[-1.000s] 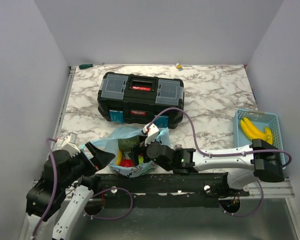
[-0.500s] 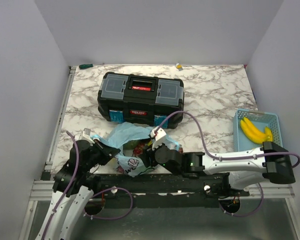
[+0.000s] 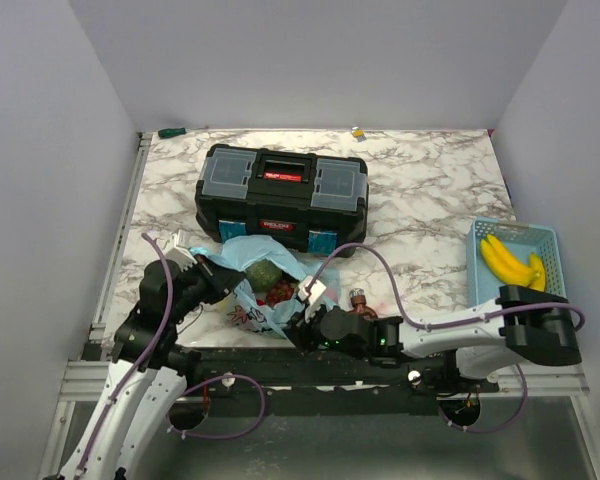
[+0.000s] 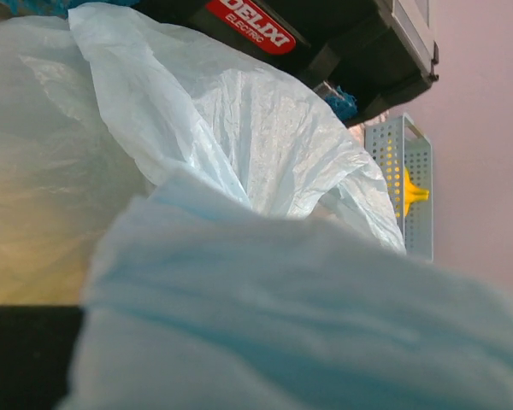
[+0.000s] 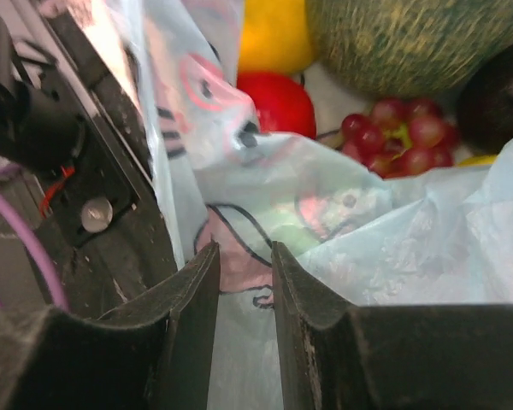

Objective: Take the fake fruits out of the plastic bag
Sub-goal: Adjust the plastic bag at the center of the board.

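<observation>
- At the near edge of the table [image 3: 430, 190], the plastic bag [image 3: 250, 256] lies open, with the fake fruits [image 5: 278, 102] inside.
- The left gripper [image 3: 212, 280] is closed on its left rim.
- The right gripper [image 5: 242, 260] stands narrow at the printed film; whether it grips, I cannot tell.
- The film looks thin, soft and slippery, so I would pinch a gathered rim.

A fixed camera looks down from above and behind my bases over the whole table [image 3: 430, 190]. My left wrist camera sits pressed against the plastic bag [image 4: 239, 128], facing the toolbox [image 4: 342, 51] and basket [image 4: 398, 171] that the top view also shows. My right wrist camera peers close past my fingers [image 5: 188, 316] into that same bag.
</observation>
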Motion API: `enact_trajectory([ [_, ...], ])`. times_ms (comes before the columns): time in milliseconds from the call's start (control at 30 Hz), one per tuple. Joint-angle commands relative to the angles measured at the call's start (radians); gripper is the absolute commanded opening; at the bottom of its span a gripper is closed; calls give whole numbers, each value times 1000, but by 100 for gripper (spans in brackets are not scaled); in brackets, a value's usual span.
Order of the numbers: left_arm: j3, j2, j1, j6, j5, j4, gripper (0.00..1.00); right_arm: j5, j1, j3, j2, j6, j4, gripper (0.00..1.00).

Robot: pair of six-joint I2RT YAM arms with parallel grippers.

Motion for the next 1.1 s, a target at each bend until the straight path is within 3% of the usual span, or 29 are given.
enact_trajectory([
  [0, -20, -127, 12, 71, -1, -157, 0, -80, 15, -26, 133, 9, 62, 33],
  [167, -149, -318, 12, -60, 71, -202, 0, -1, 15, -21, 98, 52, 7, 34],
  [367, -172, -453, 12, -123, 61, -329, 0, 104, 15, 63, -25, 99, -175, 51],
  [567, -162, -457, 11, -111, 51, -398, 0, 160, 15, 132, -6, 53, -137, 68],
  [667, -159, -469, 12, -108, 38, -407, 0, 227, 11, 168, 96, 20, -91, 67],
  [733, -165, -468, 12, -109, 49, -406, 0, 242, 1, 205, 160, 15, -84, 58],
  [833, -180, -470, 12, -108, 53, -408, 0, 246, -11, 243, 247, -10, -83, 53],
  [1067, -190, -488, 12, -111, 36, -422, 0, 152, -9, 170, 208, 22, -179, 40],
])
